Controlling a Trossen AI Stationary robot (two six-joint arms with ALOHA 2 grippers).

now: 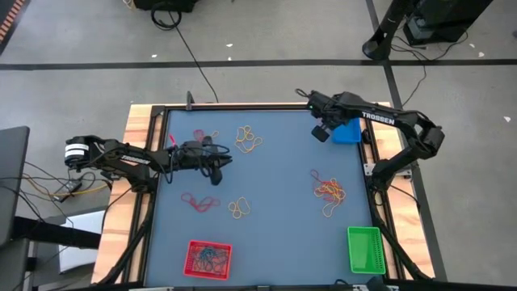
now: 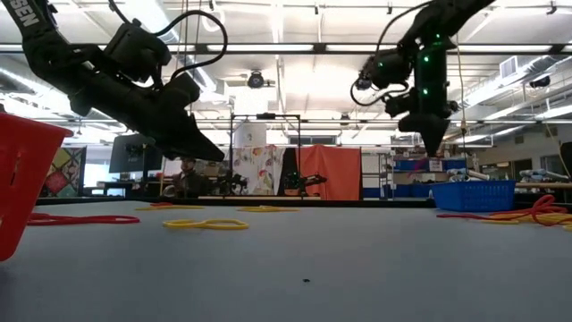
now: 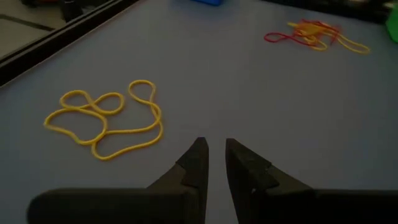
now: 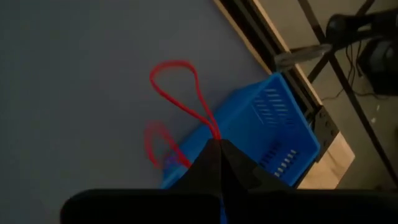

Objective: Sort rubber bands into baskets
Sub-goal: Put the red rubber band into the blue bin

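One red band (image 4: 186, 99) pinched, right end effector (image 4: 214, 144), blue basket (image 4: 273, 124) edge

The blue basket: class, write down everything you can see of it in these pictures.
The blue basket is a small rectangular tray of what looks like plastic, with slatted sides, standing upright at the table's far right corner, by the wooden edge. The right pincer, shut on a red rubber band, hangs just above it. Nothing shows of its contents.

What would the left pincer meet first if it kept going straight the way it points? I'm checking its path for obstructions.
Probably only bare table: the left pincer aims between the yellow rubber bands and the red and yellow tangle; depth is unclear.
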